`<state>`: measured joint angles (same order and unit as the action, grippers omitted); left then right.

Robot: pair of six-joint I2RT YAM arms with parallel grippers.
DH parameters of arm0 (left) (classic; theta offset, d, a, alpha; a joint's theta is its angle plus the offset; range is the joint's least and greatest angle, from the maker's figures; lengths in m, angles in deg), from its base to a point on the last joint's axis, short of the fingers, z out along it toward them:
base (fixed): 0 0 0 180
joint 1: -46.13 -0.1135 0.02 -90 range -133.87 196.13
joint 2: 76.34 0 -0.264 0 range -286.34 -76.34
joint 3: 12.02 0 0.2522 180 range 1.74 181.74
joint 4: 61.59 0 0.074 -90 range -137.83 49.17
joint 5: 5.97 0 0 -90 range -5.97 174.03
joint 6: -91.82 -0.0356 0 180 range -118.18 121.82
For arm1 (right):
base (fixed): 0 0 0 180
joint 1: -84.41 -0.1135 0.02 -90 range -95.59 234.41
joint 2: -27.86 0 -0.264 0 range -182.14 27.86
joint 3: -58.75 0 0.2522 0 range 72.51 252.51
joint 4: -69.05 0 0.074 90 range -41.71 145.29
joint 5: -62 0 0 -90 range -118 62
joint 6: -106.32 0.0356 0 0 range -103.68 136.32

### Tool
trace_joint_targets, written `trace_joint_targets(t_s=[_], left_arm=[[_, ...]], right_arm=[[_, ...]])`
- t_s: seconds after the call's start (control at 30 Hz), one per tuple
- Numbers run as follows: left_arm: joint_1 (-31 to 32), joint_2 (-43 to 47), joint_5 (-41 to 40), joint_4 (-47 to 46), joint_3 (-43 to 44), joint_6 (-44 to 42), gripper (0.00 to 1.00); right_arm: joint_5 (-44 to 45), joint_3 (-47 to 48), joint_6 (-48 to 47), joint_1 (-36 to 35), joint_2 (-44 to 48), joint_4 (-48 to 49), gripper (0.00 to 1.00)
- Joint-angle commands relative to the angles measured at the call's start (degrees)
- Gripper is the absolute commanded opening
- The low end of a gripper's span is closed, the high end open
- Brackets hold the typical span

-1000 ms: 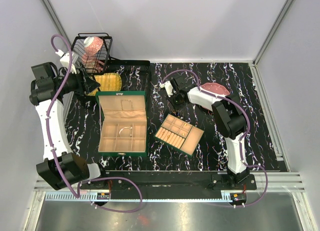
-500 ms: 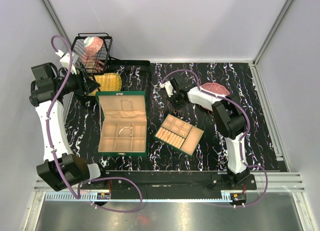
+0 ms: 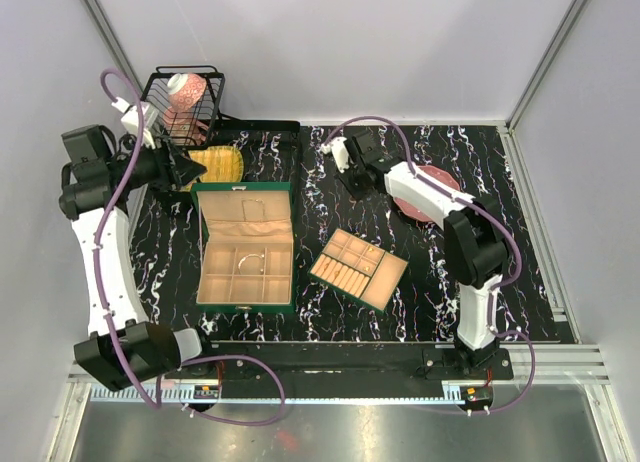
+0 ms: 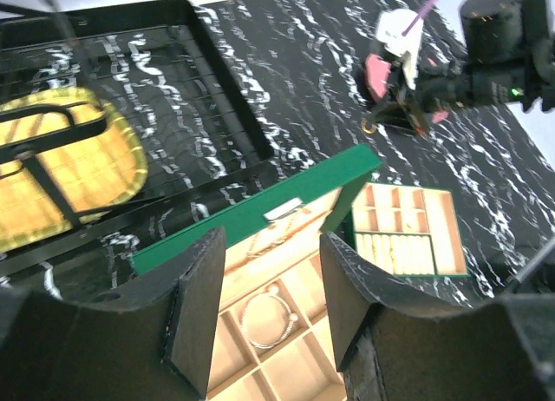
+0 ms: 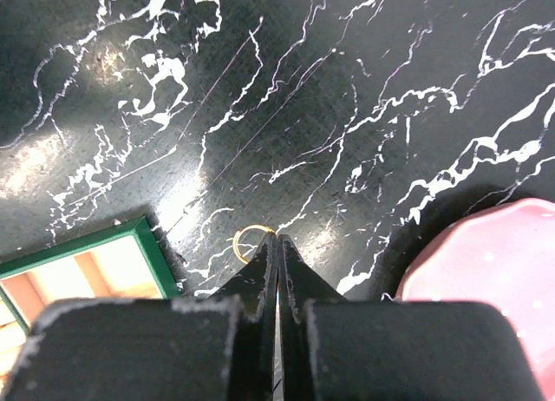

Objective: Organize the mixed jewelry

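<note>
1 gold hoop (image 5: 250, 229), 1 silver hoop (image 4: 276, 290)

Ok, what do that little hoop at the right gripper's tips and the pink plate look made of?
The hoop looks like thin gold-toned metal wire: it is yellow and slender, with a faint shine. The pink plate looks like glazed ceramic or glossy plastic. Its smooth, white-dotted surface doesn't settle which.
</note>
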<state>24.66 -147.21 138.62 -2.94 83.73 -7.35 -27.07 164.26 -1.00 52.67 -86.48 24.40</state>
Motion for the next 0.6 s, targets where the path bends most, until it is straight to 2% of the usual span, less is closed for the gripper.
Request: trace_joint_targets(t_s=[0.0,0.13,0.27,0.4,0.57], left_arm=[[5.29,3.10,4.92,-5.23,-0.08,5.29,0.50],[15.82,4.78,1.67,-12.26,-1.92,13.02,0.50],[21.29,4.52,-1.93,-23.33,-4.64,26.35,0.49],[27.27,2.50,-8.87,-30.54,-5.79,31.13,0.48],[33.51,-2.59,-15.11,-35.04,-5.88,36.85,0.47]], right_arm=[[0.83,4.31,0.80,0.28,5.88,-1.80,0.00],[-0.84,8.18,2.55,0.28,8.08,-4.69,0.00],[-4.79,13.53,5.62,0.28,10.10,-6.37,0.00],[-7.69,16.18,8.00,0.28,12.73,-6.02,0.00],[-10.77,16.01,12.56,0.28,15.99,-2.95,0.00]])
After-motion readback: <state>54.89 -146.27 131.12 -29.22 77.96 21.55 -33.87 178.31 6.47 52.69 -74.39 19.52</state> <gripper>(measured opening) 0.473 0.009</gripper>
